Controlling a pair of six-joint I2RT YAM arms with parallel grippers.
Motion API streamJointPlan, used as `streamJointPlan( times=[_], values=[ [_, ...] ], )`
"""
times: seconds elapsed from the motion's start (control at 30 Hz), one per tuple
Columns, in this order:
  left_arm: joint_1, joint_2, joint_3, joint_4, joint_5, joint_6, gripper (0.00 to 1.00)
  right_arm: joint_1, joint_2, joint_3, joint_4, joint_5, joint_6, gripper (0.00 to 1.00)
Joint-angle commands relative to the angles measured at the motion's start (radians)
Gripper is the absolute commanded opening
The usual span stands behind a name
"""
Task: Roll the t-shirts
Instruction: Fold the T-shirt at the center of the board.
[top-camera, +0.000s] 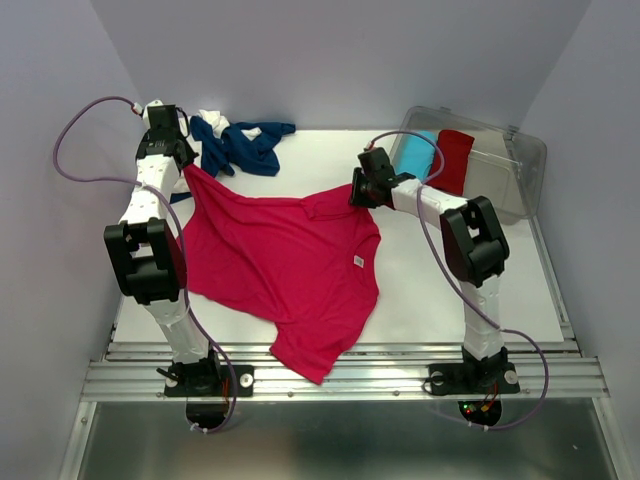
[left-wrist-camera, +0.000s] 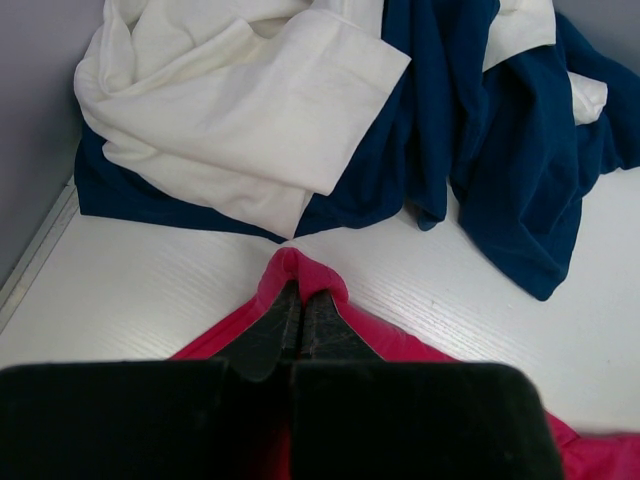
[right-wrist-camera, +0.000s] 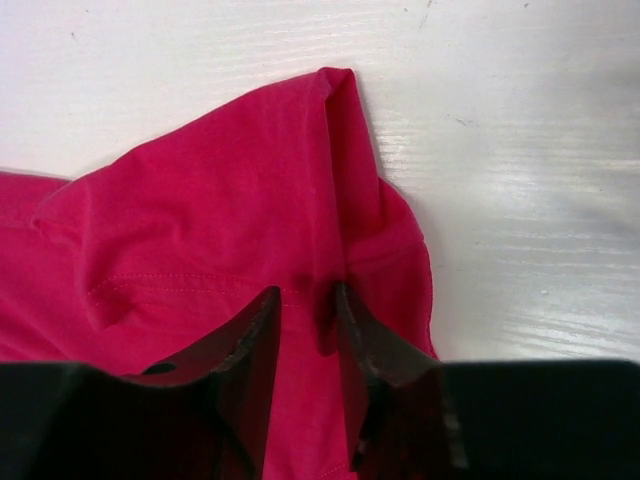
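Note:
A bright pink-red t-shirt (top-camera: 290, 260) lies spread on the white table, one sleeve hanging over the near edge and a small white label (top-camera: 358, 261) showing. My left gripper (top-camera: 187, 166) is shut on its far left corner (left-wrist-camera: 300, 270), pinching a fold of fabric between the tips (left-wrist-camera: 300, 292). My right gripper (top-camera: 358, 194) rests on the shirt's far right sleeve (right-wrist-camera: 250, 220), its jaws (right-wrist-camera: 305, 292) a little apart with a ridge of pink cloth between them. A navy t-shirt (top-camera: 248, 146) and a cream-white one (top-camera: 212, 120) lie crumpled together behind the left gripper, navy (left-wrist-camera: 500, 150), white (left-wrist-camera: 250, 110).
A clear plastic bin (top-camera: 510, 165) stands at the back right, holding a light-blue roll (top-camera: 415, 152) and a darker red roll (top-camera: 455, 158). Bare white table (top-camera: 470, 290) lies right of the pink shirt. Walls close in on the left, right and back.

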Motion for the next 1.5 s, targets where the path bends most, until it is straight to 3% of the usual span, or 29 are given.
streamJointPlan(
  times=[0.0, 0.1, 0.2, 0.4, 0.9, 1.47],
  values=[
    [-0.007, -0.065, 0.001, 0.020, -0.006, 0.015, 0.00, 0.008, 0.026, 0.058, 0.010, 0.018, 0.000, 0.30],
    [-0.007, -0.066, -0.001, 0.020, -0.008, 0.017, 0.00, 0.008, 0.033, 0.067, 0.010, 0.019, 0.001, 0.11],
    [-0.007, -0.066, 0.001, 0.020, -0.006, 0.017, 0.00, 0.008, 0.039, 0.078, 0.001, 0.030, -0.002, 0.01],
    [-0.007, -0.065, 0.003, 0.020, -0.006, 0.020, 0.00, 0.008, -0.022, 0.045, 0.002, 0.087, 0.012, 0.01],
    [-0.008, -0.030, 0.055, 0.042, 0.083, -0.003, 0.00, -0.004, -0.470, -0.241, 0.080, 0.282, 0.066, 0.01],
    [-0.051, 0.138, 0.233, 0.065, 0.200, -0.037, 0.00, -0.081, -0.597, -0.307, 0.057, 0.366, 0.081, 0.01]
  ],
)
